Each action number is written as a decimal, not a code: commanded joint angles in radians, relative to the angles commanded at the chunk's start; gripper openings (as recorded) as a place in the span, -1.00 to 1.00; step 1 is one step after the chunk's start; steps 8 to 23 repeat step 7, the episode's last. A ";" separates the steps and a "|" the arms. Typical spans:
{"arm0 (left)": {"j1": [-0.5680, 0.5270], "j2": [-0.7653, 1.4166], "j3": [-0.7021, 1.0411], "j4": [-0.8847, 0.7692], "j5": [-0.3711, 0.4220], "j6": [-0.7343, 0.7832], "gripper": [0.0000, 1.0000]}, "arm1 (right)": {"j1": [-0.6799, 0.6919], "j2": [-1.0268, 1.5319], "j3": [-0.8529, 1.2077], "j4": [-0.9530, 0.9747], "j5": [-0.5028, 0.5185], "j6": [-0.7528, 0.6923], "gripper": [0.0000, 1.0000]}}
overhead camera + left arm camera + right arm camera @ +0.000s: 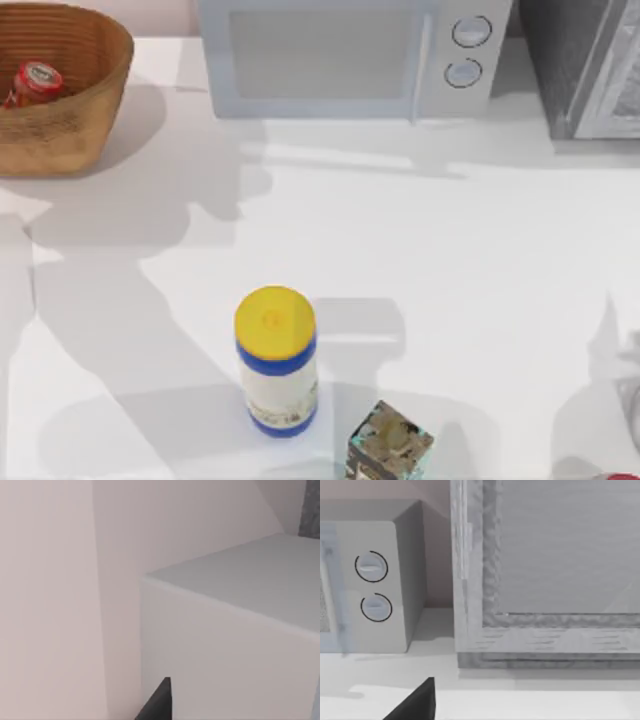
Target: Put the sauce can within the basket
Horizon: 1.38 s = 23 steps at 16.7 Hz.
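Can (36, 80) lies tilted inside basket (95, 95), away from our fingers; rigid, light, smooth, best gripped mid-body. Finger state: cannot tell.

A white table (450, 300) fills the top view, crossed by soft grey shadows, the heaviest toward 8 o'clock. At 12 o'clock a pale microwave (350, 55) stands against the back edge, its two round dials (468, 50) on its right side. At 2 o'clock sits a grey cabinet (585, 65) with a framed front. Behind them rises a plain pinkish wall (50, 580).
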 joint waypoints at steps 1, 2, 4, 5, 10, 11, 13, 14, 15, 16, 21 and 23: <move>0.000 0.000 0.000 0.000 0.000 0.000 0.96 | 0.000 0.000 0.000 0.000 0.000 0.000 1.00; 0.000 0.000 0.000 0.000 0.000 0.000 1.00 | 0.000 0.000 0.000 0.000 0.000 0.000 1.00; 0.000 0.000 0.000 0.000 0.000 0.000 1.00 | 0.000 0.000 0.000 0.000 0.000 0.000 1.00; 0.000 0.000 0.000 0.000 0.000 0.000 1.00 | 0.000 0.000 0.000 0.000 0.000 0.000 1.00; 0.000 0.000 0.000 0.000 0.000 0.000 1.00 | 0.000 0.000 0.000 0.000 0.000 0.000 1.00; 0.000 0.000 0.000 0.000 0.000 0.000 1.00 | 0.000 0.000 0.000 0.000 0.000 0.000 1.00; 0.000 0.000 0.000 0.000 0.000 0.000 1.00 | 0.000 0.000 0.000 0.000 0.000 0.000 1.00; 0.000 0.000 0.000 0.000 0.000 0.000 1.00 | 0.000 0.000 0.000 0.000 0.000 0.000 1.00; 0.000 0.000 0.000 0.000 0.000 0.000 1.00 | 0.000 0.000 0.000 0.000 0.000 0.000 1.00; 0.000 0.000 0.000 0.000 0.000 0.000 1.00 | 0.000 0.000 0.000 0.000 0.000 0.000 1.00; 0.000 0.000 0.000 0.000 0.000 0.000 1.00 | 0.000 0.000 0.000 0.000 0.000 0.000 1.00; 0.000 0.000 0.000 0.000 0.000 0.000 1.00 | 0.000 0.000 0.000 0.000 0.000 0.000 1.00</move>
